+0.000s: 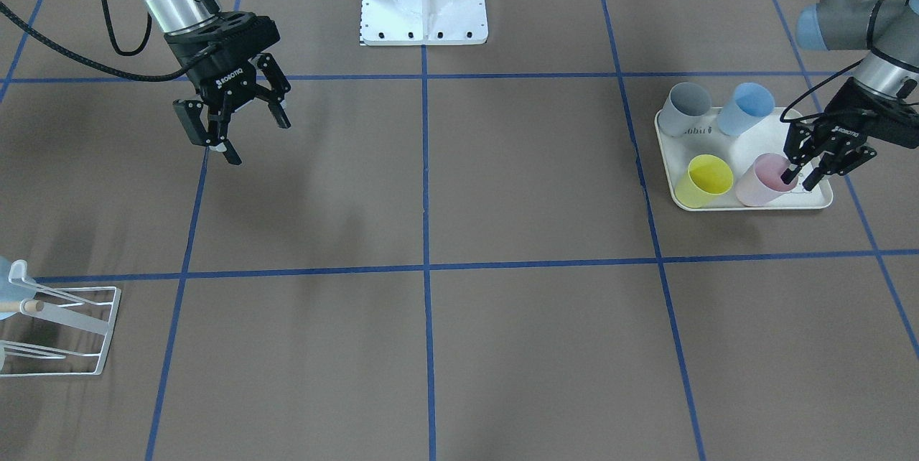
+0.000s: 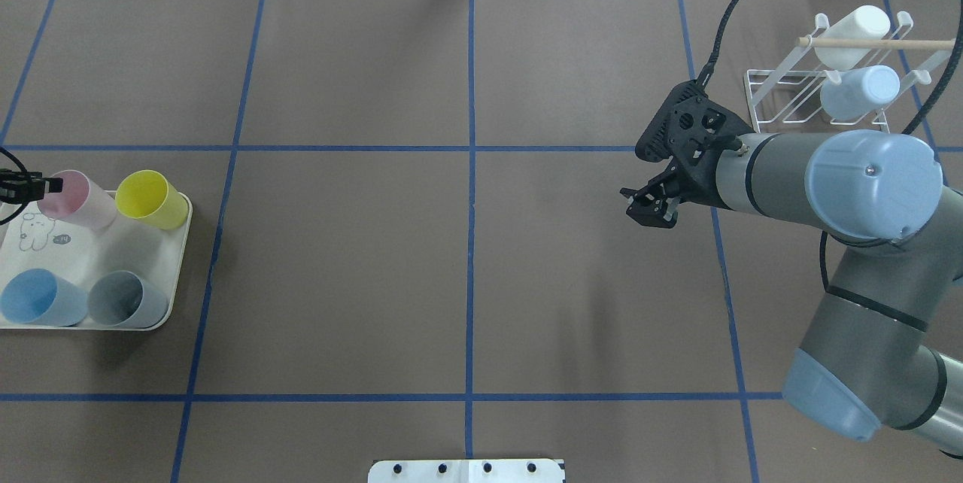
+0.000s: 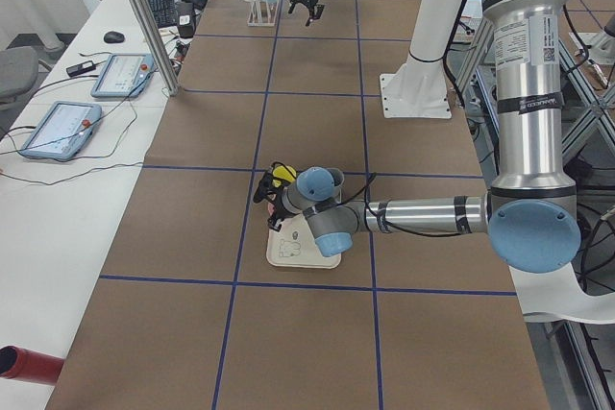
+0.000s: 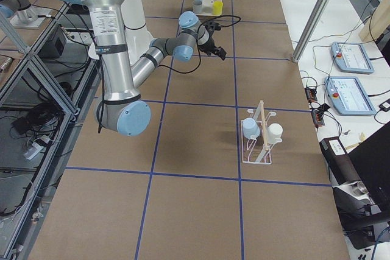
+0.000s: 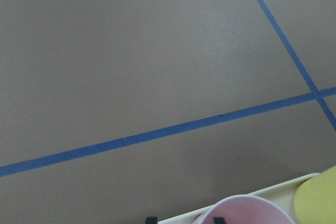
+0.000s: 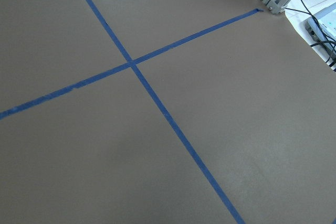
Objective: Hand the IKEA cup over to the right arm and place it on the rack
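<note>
Several IKEA cups stand on a cream tray (image 1: 754,205): pink (image 1: 759,187), yellow (image 1: 703,179), grey (image 1: 683,109) and blue (image 1: 745,108). My left gripper (image 1: 800,179) is open and straddles the pink cup's rim, one finger inside and one outside, as the left wrist view (image 5: 184,220) shows. My right gripper (image 1: 255,141) is open and empty and hangs above the bare table, also in the overhead view (image 2: 645,211). The white wire rack (image 2: 782,103) stands at the far right and holds a white cup (image 2: 854,47) and a pale blue cup (image 2: 861,90).
The white robot base plate (image 1: 423,8) sits at the table's middle edge on the robot's side. Blue tape lines divide the brown table into squares. The rack also shows at the lower left edge of the front view (image 1: 72,332).
</note>
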`<state>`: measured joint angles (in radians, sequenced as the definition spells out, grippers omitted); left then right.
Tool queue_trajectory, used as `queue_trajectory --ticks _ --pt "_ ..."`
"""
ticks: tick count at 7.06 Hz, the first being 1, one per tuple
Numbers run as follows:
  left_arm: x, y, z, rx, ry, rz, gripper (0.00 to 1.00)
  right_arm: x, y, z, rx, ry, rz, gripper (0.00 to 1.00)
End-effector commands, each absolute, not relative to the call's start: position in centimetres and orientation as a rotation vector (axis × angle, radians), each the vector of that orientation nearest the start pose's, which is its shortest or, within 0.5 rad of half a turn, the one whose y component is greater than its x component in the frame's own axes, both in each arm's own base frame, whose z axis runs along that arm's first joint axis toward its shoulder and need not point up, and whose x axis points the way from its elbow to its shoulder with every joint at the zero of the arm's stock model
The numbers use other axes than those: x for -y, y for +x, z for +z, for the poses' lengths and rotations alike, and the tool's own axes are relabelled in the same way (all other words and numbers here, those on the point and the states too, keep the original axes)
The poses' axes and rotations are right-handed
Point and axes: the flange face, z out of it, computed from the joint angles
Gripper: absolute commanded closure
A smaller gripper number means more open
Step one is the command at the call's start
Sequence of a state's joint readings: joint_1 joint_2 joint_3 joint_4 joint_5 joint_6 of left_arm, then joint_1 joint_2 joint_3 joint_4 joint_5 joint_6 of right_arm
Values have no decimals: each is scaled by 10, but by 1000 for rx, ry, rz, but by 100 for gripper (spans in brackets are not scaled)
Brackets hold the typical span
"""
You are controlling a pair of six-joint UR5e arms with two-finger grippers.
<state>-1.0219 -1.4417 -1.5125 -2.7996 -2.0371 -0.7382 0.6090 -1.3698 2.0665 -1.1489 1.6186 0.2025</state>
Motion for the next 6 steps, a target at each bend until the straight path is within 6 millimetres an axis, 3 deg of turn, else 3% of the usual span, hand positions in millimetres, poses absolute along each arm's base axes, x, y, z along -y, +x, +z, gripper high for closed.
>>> queue_trajectory --ticks 1,2,6 --pt "434 166 616 -957 565 83 71 402 -352 281 666 932 -703 0" --pt "432 166 618 -956 562 83 96 402 -352 281 666 932 -703 0" --pt "432 156 608 -960 581 87 100 401 -354 280 677 939 -707 0"
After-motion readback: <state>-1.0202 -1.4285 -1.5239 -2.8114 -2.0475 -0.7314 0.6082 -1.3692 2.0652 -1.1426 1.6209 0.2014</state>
